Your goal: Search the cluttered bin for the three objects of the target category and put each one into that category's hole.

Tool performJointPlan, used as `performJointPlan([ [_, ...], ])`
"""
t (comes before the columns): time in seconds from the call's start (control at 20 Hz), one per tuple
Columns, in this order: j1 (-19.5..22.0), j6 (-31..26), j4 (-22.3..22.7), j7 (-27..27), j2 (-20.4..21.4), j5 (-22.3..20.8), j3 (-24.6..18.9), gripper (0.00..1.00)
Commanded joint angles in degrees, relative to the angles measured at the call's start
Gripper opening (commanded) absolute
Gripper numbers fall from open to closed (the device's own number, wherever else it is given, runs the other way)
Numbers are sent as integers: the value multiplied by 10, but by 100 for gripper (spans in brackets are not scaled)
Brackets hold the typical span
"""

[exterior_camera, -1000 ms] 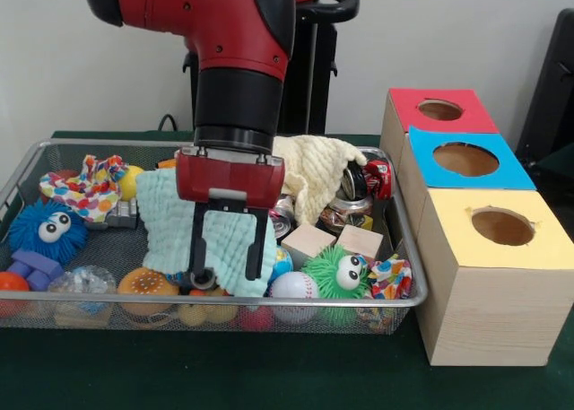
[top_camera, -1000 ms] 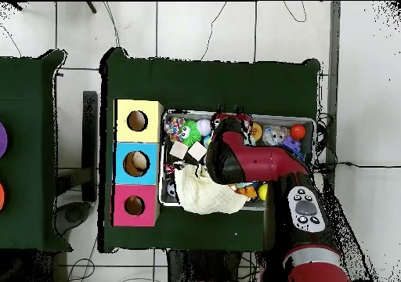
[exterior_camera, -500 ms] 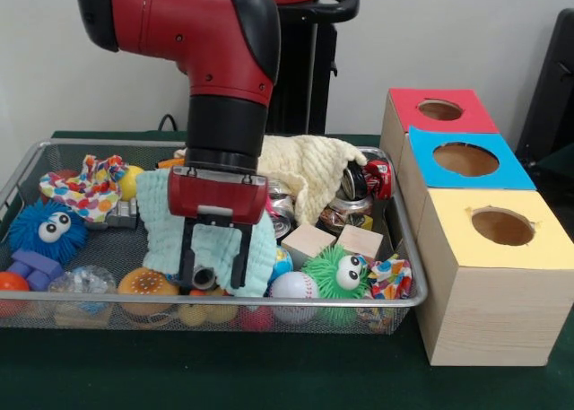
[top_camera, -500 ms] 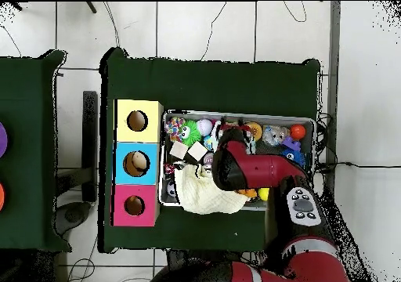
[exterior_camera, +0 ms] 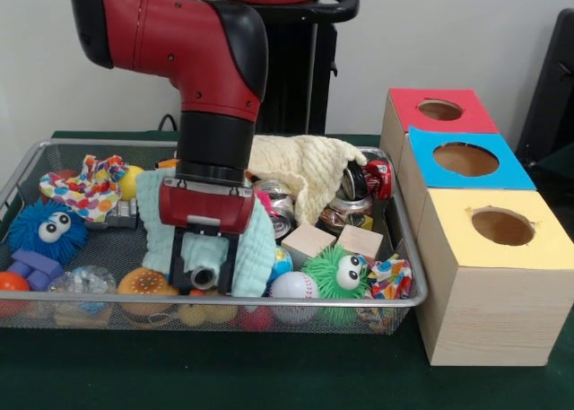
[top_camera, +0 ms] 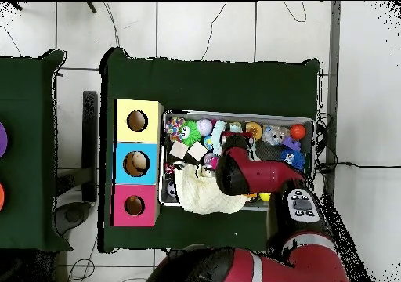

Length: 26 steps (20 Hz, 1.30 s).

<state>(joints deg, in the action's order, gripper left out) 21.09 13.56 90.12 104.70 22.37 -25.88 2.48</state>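
The wire mesh bin (exterior_camera: 397, 214) is full of toys; it also shows in the overhead view (top_camera: 239, 113). My gripper (exterior_camera: 204, 280) hangs low in the bin's front middle, its fingers (exterior_camera: 179, 262) open, just in front of a mint green cloth (exterior_camera: 260, 248). Nothing is held between them. No orange and tan plush animal shows plainly; cloths and the arm (top_camera: 251, 173) hide much of the bin. The red-topped box's hole (exterior_camera: 439, 110) is at the far right; it also shows in the overhead view (top_camera: 134, 205).
A cream cloth (exterior_camera: 309, 168) drapes over cans at the bin's back. A blue fuzzy ball (exterior_camera: 49, 231), a green fuzzy ball (exterior_camera: 339, 271), two wooden blocks (exterior_camera: 308, 242) and a baseball (exterior_camera: 294, 286) lie around. The blue-topped hole (exterior_camera: 465, 159) and yellow-topped hole (exterior_camera: 502, 226) are nearer.
The gripper has moved left in the front view and come down lower into the bin, in front of the mint cloth. It stays open and empty.
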Motion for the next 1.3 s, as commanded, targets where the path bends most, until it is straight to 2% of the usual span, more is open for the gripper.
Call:
performJointPlan([
  [0.05,15,64,-33,56,-54,-25,-12,100],
  [0.45,24,89,-33,63,-80,-25,-29,100],
  [0.65,29,90,-26,67,-77,-31,-41,100],
  [0.8,28,99,-26,68,-86,-26,-35,100],
  [0.95,48,88,-36,71,-111,-38,-55,100],
  [1.1,58,90,-34,76,-114,-49,-70,100],
  [1.3,59,126,-29,83,-108,-62,-85,100],
])
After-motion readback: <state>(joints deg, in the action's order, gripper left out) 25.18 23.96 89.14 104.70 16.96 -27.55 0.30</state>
